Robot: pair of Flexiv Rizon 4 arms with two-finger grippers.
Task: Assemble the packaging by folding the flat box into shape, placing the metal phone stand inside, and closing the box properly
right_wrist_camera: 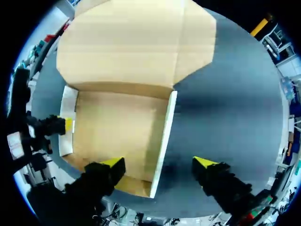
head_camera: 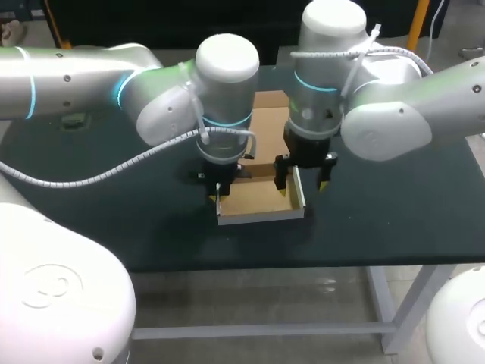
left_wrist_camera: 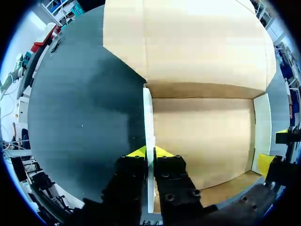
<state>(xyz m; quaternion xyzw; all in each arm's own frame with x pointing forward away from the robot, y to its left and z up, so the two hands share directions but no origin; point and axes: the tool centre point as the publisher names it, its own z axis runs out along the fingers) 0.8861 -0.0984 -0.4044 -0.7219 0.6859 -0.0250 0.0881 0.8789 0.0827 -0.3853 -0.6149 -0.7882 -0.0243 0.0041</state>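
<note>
The cardboard box (head_camera: 258, 199) lies half-formed at the table's middle, brown inside with white side walls raised, and its lid flap (head_camera: 267, 121) lies flat behind. My left gripper (head_camera: 217, 194) is shut on the box's left wall (left_wrist_camera: 148, 117), one yellow tip on each side of it (left_wrist_camera: 149, 152). My right gripper (head_camera: 303, 184) stands open astride the right wall (right_wrist_camera: 165, 134), one fingertip (right_wrist_camera: 113, 163) inside the box and the other outside, neither touching it. In the right wrist view my right gripper (right_wrist_camera: 158, 163) is wide apart. No phone stand is in view.
The dark table (head_camera: 394, 220) surrounds the box, with bare surface to the left, right and front. My two arms crowd close together above the box's back half. The table's front edge is a short way from the box's front wall (head_camera: 261, 218).
</note>
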